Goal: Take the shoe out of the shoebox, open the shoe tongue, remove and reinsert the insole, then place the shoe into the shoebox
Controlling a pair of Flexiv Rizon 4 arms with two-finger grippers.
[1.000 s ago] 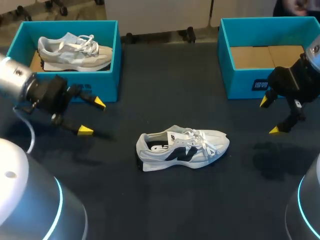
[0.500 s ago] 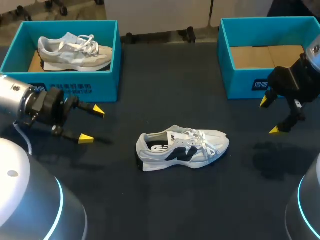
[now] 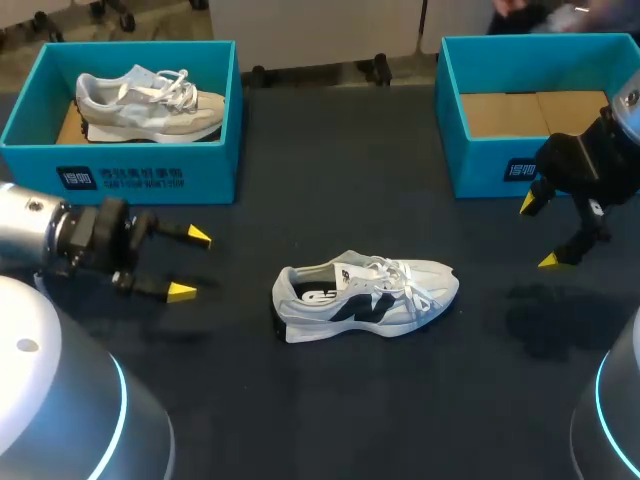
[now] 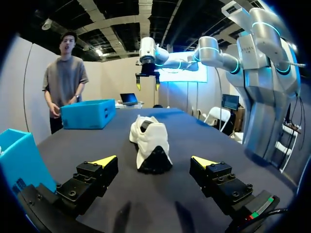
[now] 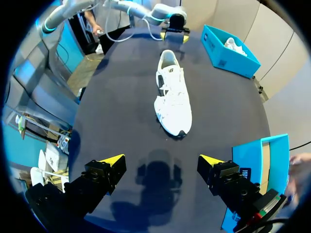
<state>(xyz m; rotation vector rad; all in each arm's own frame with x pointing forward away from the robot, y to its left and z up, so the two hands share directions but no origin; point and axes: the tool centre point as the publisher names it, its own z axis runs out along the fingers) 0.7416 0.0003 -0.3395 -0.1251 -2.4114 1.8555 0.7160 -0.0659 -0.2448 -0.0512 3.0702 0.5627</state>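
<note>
A white shoe point(image 3: 365, 298) with a black side mark lies on its sole in the middle of the dark table, heel toward my left arm. The left gripper point(image 3: 191, 264) is open, level with the shoe's heel and a hand's width to its left. In the left wrist view the shoe point(image 4: 148, 143) sits ahead of the open left gripper point(image 4: 154, 161), heel first. My right gripper point(image 3: 539, 232) hangs open in front of the empty right shoebox point(image 3: 500, 150), well right of the toe. From the right wrist, the shoe point(image 5: 173, 94) lies ahead of the open right gripper point(image 5: 161, 160).
A second teal shoebox point(image 3: 215, 120) at the back left holds another pale shoe point(image 3: 150, 100). The right shoebox's cardboard floor point(image 3: 535, 112) is bare. Both boxes stand along the far edge, with the dark tabletop point(image 3: 330, 400) in front of them.
My left gripper has dropped away from the left shoebox toward the table's front and turned to point at the shoe's heel. The right arm and the shoe have not moved.
</note>
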